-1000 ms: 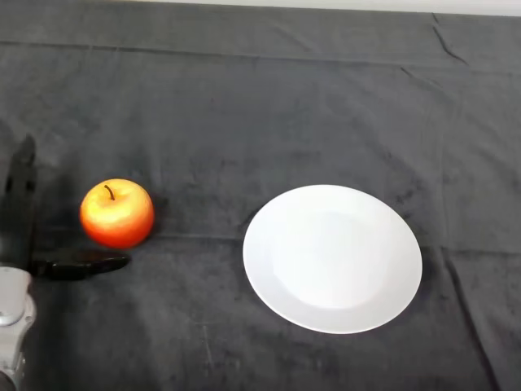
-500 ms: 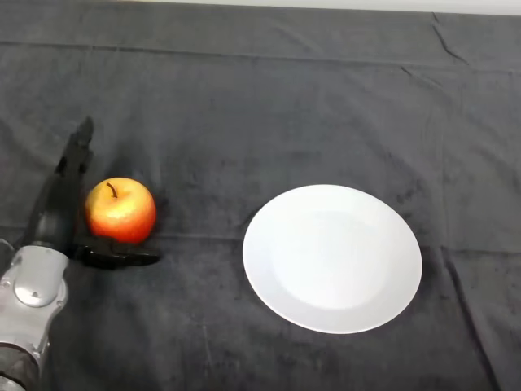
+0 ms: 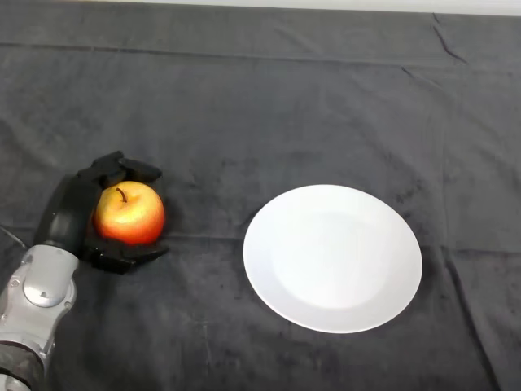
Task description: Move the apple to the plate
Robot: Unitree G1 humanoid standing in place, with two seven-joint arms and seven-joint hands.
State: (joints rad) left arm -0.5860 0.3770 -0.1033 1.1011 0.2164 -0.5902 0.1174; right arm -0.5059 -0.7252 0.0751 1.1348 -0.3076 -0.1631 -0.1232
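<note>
A red and yellow apple (image 3: 130, 215) with a dark stem rests on the dark cloth at the left. My black left hand (image 3: 72, 213) wraps it from the left: the fingers (image 3: 124, 168) curl over its far side and the thumb (image 3: 129, 257) lies along its near side. The hand is shut on the apple, which still touches the cloth. A round white plate (image 3: 332, 257) lies flat to the right of the apple, about a hand's width of cloth between them. Nothing lies on the plate.
The dark cloth (image 3: 269, 106) covers the whole table, with a few creases near the far right corner. A pale strip of table edge (image 3: 326, 5) runs along the top of the view.
My hand came in from the left edge to the apple. Its fingers, straight half a second ago, have now curled round the apple, which has shifted slightly to the right.
</note>
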